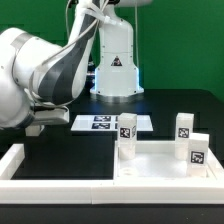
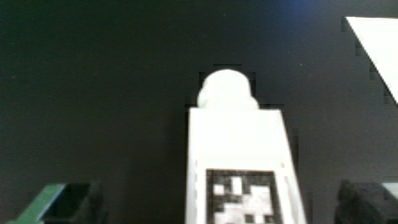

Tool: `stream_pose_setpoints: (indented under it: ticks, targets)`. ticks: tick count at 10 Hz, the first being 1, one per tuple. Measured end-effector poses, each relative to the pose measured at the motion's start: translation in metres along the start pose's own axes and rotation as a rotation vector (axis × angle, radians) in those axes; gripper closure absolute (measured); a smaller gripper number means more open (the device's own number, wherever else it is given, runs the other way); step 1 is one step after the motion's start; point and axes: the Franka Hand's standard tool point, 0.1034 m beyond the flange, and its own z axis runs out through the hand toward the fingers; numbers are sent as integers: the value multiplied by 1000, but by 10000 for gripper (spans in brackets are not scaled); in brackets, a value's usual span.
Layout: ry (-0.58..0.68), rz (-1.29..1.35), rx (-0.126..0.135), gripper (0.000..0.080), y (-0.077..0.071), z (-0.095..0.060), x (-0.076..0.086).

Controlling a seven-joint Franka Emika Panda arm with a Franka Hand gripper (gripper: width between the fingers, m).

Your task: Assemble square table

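A: How does the tool (image 2: 199, 200) stand?

B: Spread wide. In the wrist view its two dark green fingertips (image 2: 57, 203) sit at the lower corners of the frame, well apart, with a white leg (image 2: 237, 150) lying between them. I see a gap of dark bench (image 2: 107, 80) on each side of the leg, so neither fingertip touches it.

A: What does that leg look like?

B: Long and white, with a rounded tip toward the middle of the frame and a black-and-white tag (image 2: 242, 197) near the lower edge, where the leg is cut off.

A: And the rest of the table?

B: In the exterior view the tabletop (image 1: 150, 165) lies at lower right with three legs standing on it: one at centre (image 1: 126, 139), one at right (image 1: 184, 127), one nearer the right edge (image 1: 197, 152). The marker board (image 1: 105, 123) lies behind them, mid-frame.

A: What is hidden?

B: The arm (image 1: 45, 65) fills the upper left of the exterior view and the tool is only blurrily visible at the arm's lower edge. In the wrist view a white corner (image 2: 377, 50) at upper right is cut off; I cannot tell what it is.
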Motion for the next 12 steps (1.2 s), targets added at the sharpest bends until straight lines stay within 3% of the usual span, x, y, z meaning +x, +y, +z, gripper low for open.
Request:
stream_pose_setpoints:
  ticks: [1,2,3,4,10,12]
  targets:
    - [-1,0,1,181,0,0,0]
    - [-1,0,1,366,0,0,0]
    - [-1,0,1,366,0,1,0]
    - [-1,0,1,514,0,1,0]
    - [1,-1,-1,512,-1,-1,0]
    - [26,-32,-11,512,-30,-45,-17]
